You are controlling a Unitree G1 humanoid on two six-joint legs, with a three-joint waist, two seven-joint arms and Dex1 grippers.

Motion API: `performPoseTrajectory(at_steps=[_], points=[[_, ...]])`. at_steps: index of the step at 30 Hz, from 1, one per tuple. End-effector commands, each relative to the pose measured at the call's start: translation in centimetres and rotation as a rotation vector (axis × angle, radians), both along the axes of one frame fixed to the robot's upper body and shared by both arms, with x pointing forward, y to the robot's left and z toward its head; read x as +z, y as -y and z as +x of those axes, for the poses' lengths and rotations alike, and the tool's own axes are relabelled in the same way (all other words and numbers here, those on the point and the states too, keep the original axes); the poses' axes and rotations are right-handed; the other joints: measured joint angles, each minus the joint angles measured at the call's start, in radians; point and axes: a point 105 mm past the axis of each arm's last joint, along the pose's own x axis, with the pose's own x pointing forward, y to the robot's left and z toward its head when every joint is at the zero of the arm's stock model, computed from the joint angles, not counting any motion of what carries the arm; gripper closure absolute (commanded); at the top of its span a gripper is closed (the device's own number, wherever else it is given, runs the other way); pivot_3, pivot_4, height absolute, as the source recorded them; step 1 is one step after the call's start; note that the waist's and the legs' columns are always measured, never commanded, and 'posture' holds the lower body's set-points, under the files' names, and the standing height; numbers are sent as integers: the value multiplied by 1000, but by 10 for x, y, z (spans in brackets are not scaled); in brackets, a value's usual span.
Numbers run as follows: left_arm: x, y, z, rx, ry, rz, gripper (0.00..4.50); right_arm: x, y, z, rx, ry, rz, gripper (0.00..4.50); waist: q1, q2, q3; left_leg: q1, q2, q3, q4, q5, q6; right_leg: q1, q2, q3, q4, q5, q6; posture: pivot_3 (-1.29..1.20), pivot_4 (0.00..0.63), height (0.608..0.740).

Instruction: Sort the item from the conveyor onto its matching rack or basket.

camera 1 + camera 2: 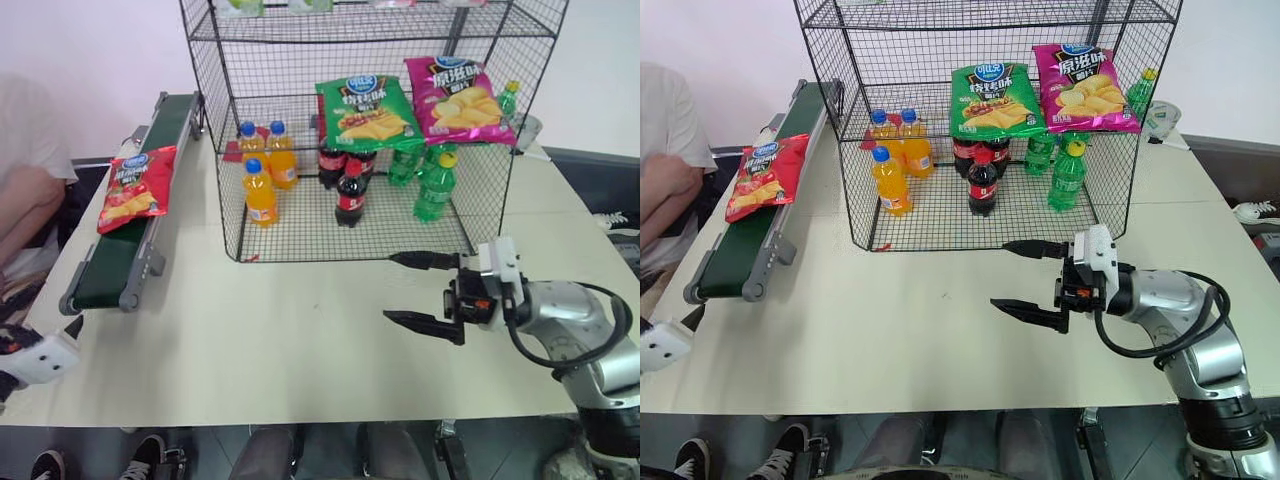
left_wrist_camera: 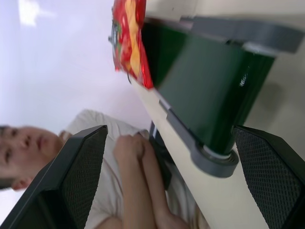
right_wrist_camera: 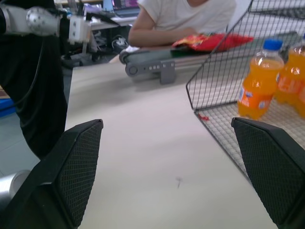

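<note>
The surface (image 1: 300, 350) is a pale tabletop carrying all the apparatus. The black wire rack (image 1: 225, 150) stands at its far centre. Its lowest tier holds orange drink bottles (image 1: 260, 192), dark cola bottles (image 1: 349, 195) and green bottles (image 1: 432, 187); a green chip bag (image 1: 366, 112) and a pink chip bag (image 1: 458, 100) sit above them toward the rack's front.

The conveyor (image 1: 135, 235) runs along the robot's left side of the surface, its near roller end well short of the front edge. The red chip bag (image 1: 138, 187) lies on the belt roughly midway along it, overhanging the outer rail, flat and face up.

The right pincer (image 1: 418, 291) hovers over the surface in front of the rack, pointing toward the conveyor, its fingers well apart and empty. The left pincer (image 2: 171, 191) is near the conveyor's near end, fingers likewise apart and holding nothing. A seated person (image 3: 186, 19) is beyond the conveyor.

Assessment of the item: judged light, air-filled and soft, with a slick crinkly film and breakable contents. It will likely yield and slide under a hard squeeze. The recommended hold is a gentle pinch on the overhanging edge or the flat sealed seam, not across the puffed middle.
</note>
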Motion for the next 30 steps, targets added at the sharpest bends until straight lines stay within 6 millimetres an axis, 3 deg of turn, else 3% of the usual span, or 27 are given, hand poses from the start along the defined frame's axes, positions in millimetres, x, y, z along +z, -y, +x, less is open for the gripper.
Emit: performPoseTrajectory(at_steps=[1,10,27,30], points=[[0,3,1,-4,42,16,148,0,-9,-5,59,12,0,0,5,0,0,0,0,0,0,0,0,0,0,0,0,0,0,0,150,740],[2,3,11,-3,81,79,148,3,-15,-2,91,15,2,0,7,-1,-1,0,0,0,1,0,0,0,0,0,1,0,0,0,150,740],[4,15,23,-13,125,65,148,6,-9,7,36,38,-13,0,6,-1,-1,0,0,0,1,0,0,0,0,0,1,0,0,0,150,740],[7,20,28,-24,138,40,899,6,-7,8,30,39,-17,0,6,-1,-1,0,0,0,1,0,0,0,0,0,1,0,0,0,150,740]])
